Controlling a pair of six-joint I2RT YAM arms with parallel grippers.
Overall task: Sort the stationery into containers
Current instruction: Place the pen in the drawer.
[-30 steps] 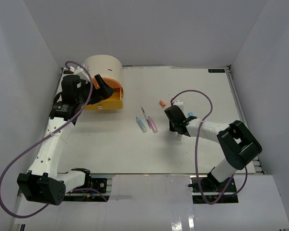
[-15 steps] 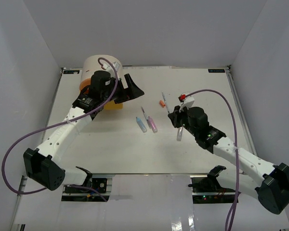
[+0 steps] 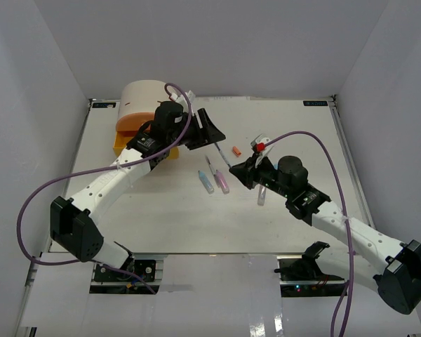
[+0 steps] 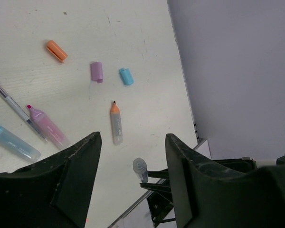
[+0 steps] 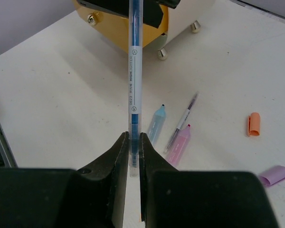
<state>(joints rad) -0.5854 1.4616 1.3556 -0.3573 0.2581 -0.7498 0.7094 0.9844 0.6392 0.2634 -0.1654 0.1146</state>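
We hold the pen (image 5: pixel 134 71) by its tail alone, right fingers (image 5: pixel 118 156) closed on it, tip near our left fingers (image 4: pixel 76 161), wide apart and empty. A hasty handover could lever it loose.

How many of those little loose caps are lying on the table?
3. The orange cap lies apart, farthest left in the left wrist view. The purple cap and the blue cap lie side by side to its right. Others may be hidden.
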